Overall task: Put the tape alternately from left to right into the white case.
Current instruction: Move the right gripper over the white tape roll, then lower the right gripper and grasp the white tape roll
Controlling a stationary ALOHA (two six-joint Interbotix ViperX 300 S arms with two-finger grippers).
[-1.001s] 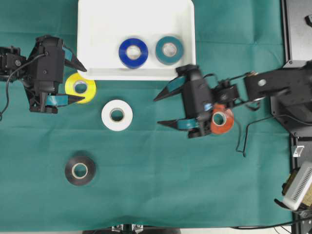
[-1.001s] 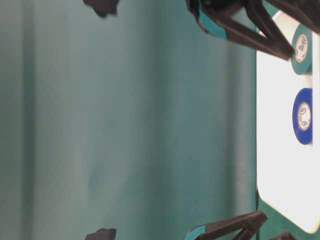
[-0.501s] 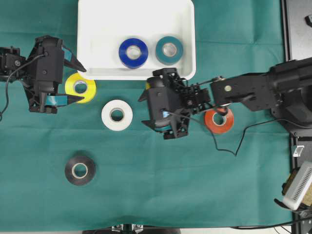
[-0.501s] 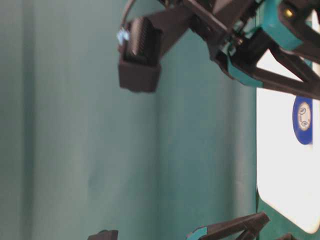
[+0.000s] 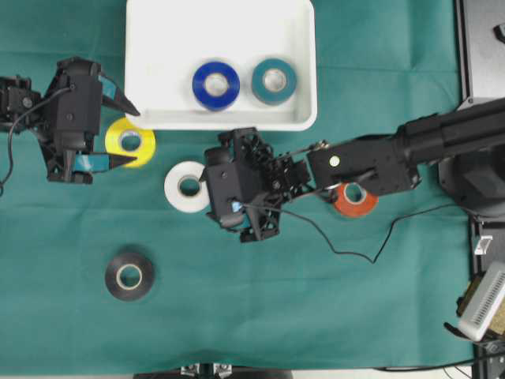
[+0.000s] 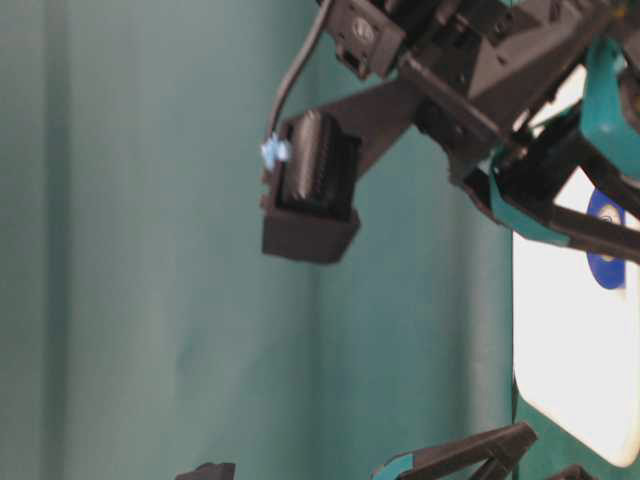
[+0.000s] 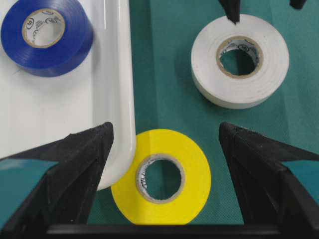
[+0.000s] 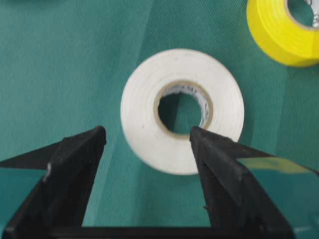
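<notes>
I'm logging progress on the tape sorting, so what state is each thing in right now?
white case: holds two rolls
blue tape: flat in the case
teal tape: flat in the case
yellow tape: on the cloth, by the case's corner
white tape: on the cloth, ungrasped
orange tape: on the cloth
black tape: on the cloth
left gripper: open, empty
right gripper: open, empty
</notes>
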